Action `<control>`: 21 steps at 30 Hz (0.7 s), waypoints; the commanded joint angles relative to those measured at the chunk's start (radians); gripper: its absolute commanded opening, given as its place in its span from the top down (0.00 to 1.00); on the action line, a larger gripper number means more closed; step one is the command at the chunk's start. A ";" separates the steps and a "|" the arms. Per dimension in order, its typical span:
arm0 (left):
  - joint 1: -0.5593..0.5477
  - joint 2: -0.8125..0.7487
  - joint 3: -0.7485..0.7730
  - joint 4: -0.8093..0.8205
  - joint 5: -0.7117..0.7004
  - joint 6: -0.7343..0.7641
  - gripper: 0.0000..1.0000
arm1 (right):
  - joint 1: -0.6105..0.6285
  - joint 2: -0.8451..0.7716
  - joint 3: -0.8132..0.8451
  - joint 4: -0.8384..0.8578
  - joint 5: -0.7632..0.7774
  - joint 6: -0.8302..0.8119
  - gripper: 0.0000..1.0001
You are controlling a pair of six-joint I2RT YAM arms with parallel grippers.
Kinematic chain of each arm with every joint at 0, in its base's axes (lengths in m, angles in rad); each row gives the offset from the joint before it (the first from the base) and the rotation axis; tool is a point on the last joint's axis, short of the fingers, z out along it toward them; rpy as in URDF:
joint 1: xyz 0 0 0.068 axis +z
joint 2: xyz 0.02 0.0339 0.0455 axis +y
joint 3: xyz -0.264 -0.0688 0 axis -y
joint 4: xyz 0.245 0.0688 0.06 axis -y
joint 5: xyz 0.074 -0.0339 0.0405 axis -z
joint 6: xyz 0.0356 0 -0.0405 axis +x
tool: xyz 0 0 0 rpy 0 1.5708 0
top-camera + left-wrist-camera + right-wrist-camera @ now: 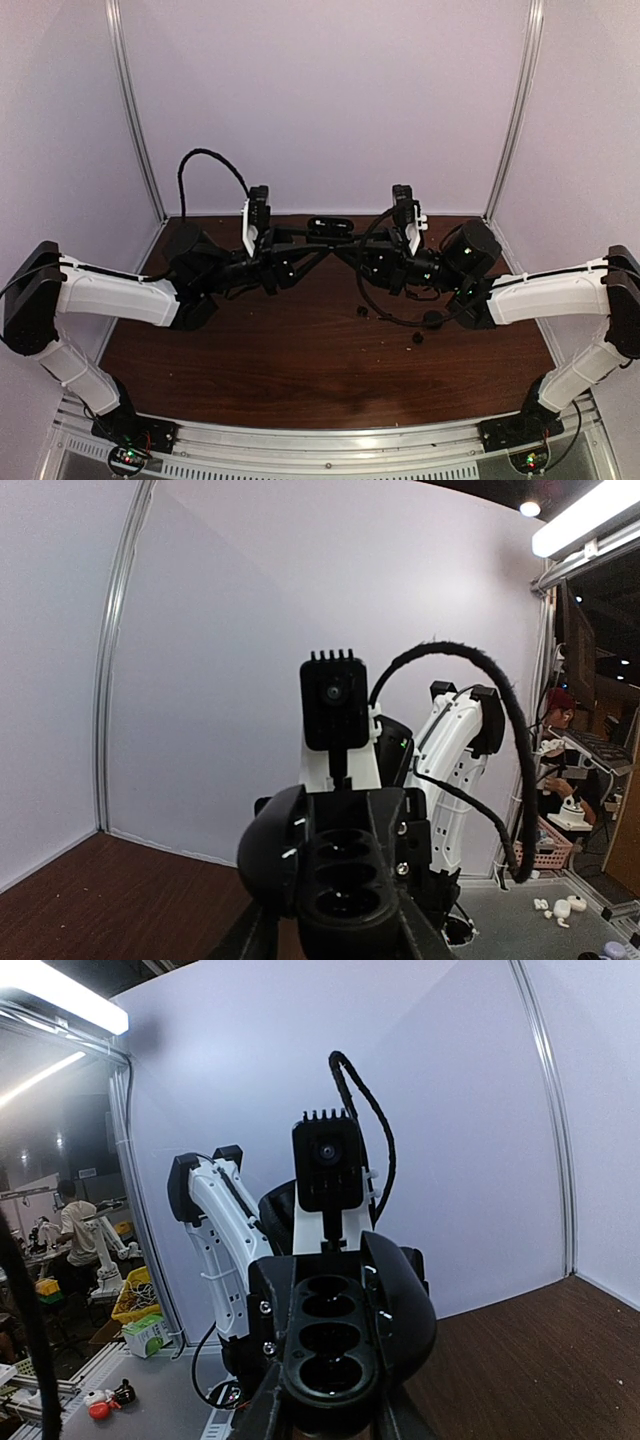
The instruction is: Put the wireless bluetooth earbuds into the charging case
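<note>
- Left tool (pixel 312 252): raised over the surface (pixel 250 360), tip to tip with the right tool (pixel 348 250) at frame centre. Jaw gap and which tool holds the case: cannot tell.
- Earbuds: two tiny black bits lying loose, one (pixel 362 312) below the right tool, one (pixel 417 337) further to the lower right. Long axis too small to read.
- Charging case (pixel 434 319): the open black case held up between the two tools' tips.
- Bearing: the buds lie down and right of the tools, so the right arm is nearer.
</note>
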 commanded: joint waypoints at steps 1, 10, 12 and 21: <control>-0.005 0.015 0.030 0.044 -0.008 -0.012 0.61 | 0.010 0.007 0.031 0.039 0.009 -0.001 1.00; -0.004 0.018 0.032 0.046 -0.012 -0.019 0.64 | 0.013 0.004 0.025 0.037 0.021 -0.005 1.00; -0.005 0.018 0.032 0.046 -0.010 -0.018 0.67 | 0.013 0.002 0.024 0.036 0.023 -0.008 1.00; -0.003 -0.032 0.011 -0.009 -0.034 0.042 0.85 | 0.013 -0.007 0.005 0.023 0.025 -0.025 0.78</control>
